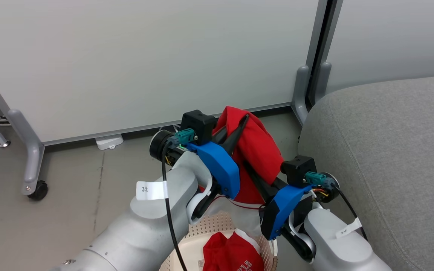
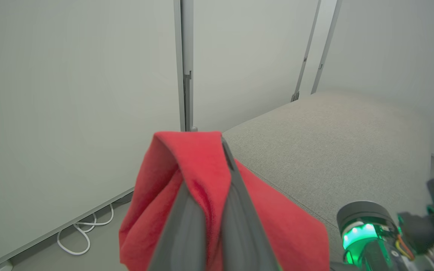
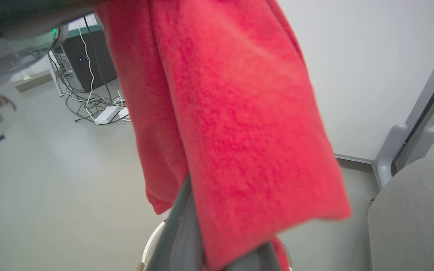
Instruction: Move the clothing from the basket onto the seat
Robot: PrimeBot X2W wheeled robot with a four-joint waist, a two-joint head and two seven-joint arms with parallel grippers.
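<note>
The left gripper was clamped together on a fold of the red garment, with cloth draped over its fingertips. The right gripper was closed on the same garment lower down. Both held it up above the basket, where a second red garment lay inside. The seat stood just beside the basket, on the robot's right. To do the carry well, both grips should probably stay firm and raise the hanging tail clear of the basket's rim before swinging right, releasing only once well past the basket and over the cushion. The garment hung bunched, its long axis steep, with the folded end uppermost and the loose end pointing down toward the basket's mouth.
</note>
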